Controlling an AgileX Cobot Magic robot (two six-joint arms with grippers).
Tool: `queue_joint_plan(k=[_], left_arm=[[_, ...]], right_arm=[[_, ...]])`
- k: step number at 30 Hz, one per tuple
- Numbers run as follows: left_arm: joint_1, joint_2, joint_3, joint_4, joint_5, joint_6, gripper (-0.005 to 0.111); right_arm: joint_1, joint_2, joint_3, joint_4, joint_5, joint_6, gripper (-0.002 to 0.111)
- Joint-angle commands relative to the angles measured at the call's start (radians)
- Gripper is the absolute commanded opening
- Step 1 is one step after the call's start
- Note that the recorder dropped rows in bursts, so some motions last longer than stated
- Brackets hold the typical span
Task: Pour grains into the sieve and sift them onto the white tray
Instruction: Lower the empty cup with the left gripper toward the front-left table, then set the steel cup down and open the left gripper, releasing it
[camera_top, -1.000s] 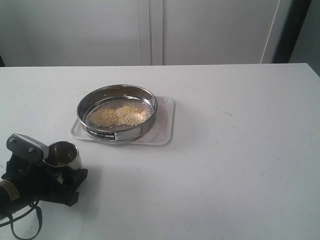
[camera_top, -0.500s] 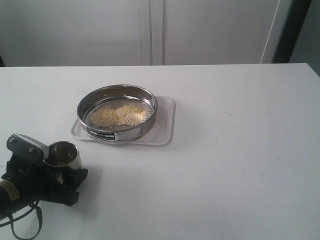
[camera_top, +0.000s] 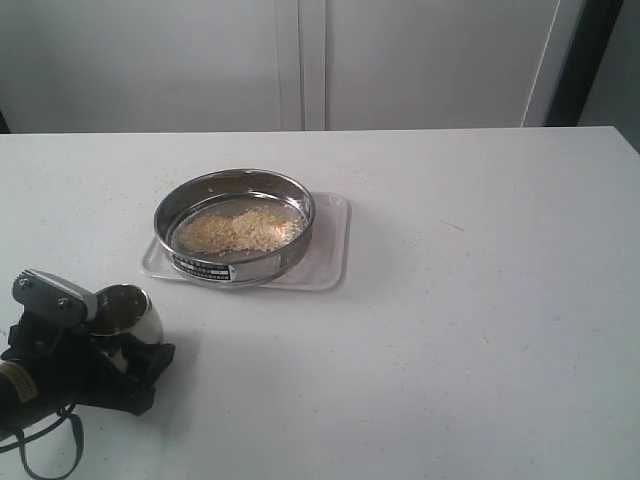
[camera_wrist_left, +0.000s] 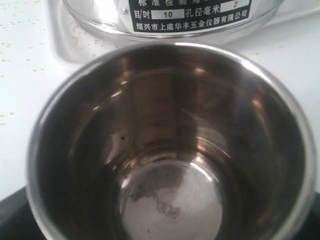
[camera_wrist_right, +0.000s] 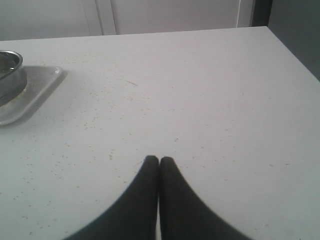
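L pincer (camera_top: 105, 328) around empty steel cup (camera_top: 128, 308), grip unclear; R pincer (camera_wrist_right: 159, 160) pressed together; grains (camera_top: 238, 230) in sieve (camera_top: 272, 262) on white tray (camera_top: 328, 250).

Ext view, lower left: left tool (camera_top: 108, 332), its arm cut by frame edge; jaws partly hidden behind steel cup (camera_top: 130, 312), so grip or gap, can't tell. Txt on sieve (camera_top: 272, 262) label (camera_top: 203, 267) too small to read in ext view. Most of white tray (camera_top: 330, 250) hidden under sieve. Right wrist view: sieve & white tray cut by frame edge.

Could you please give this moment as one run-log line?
grains in sieve on white tray | steel cup empty, between left gripper jaws | right gripper shut
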Motion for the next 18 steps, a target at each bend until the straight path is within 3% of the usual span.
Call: queue_joint_plan(k=[1, 18], left_arm=[[-0.003, -0.034, 0.008, 0.01, 0.032, 0.011, 0.09], [-0.003, -0.341, 0.008, 0.077, 0.113, -0.049, 0.089]], right_arm=[[-0.001, -0.005, 0.005, 0.0, -0.015, -0.002, 0.0], [-0.001, -0.005, 0.005, 0.0, -0.015, -0.002, 0.0]])
